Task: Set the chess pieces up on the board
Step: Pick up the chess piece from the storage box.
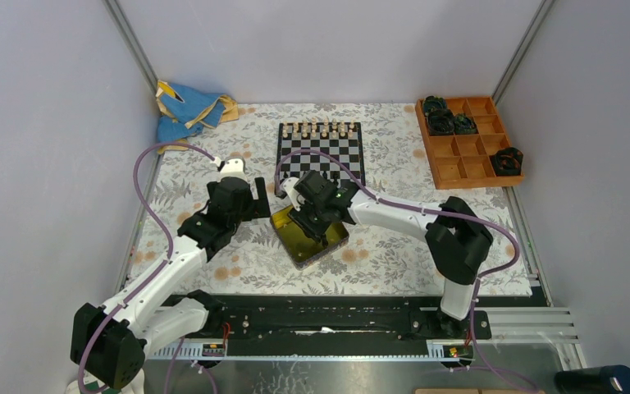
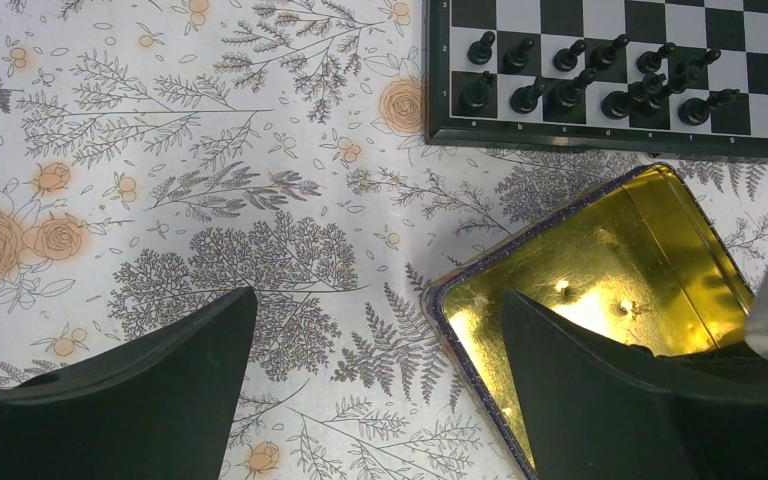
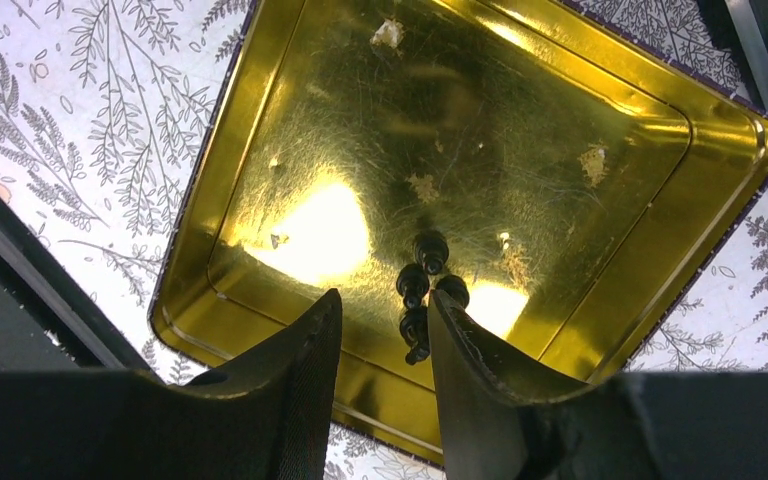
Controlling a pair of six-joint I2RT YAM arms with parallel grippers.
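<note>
The board point(image 1: 320, 152) lies at the back middle, with cream pieces point(image 1: 321, 129) along its far rows. In the left wrist view the board point(image 2: 620, 140) carries two rows of black chess pieces point(image 2: 585, 85). A few black pieces point(image 3: 418, 290) lie in the yellow tin point(image 3: 260, 120), which sits in front of the board point(image 1: 328, 246). My right gripper point(image 3: 382, 305) is closing low over the tin, one piece close to its right finger point(image 3: 460, 370). It also shows in the top view point(image 1: 316, 215). My left gripper point(image 2: 380, 335) is open and empty, above the sheet, left of the tin.
A wooden compartment tray point(image 1: 469, 168) with dark round lumps point(image 1: 447, 116) stands at the back right. A blue cloth point(image 1: 184, 107) lies at the back left. A floral sheet point(image 1: 213, 271) covers the table. Purple cables loop over both arms.
</note>
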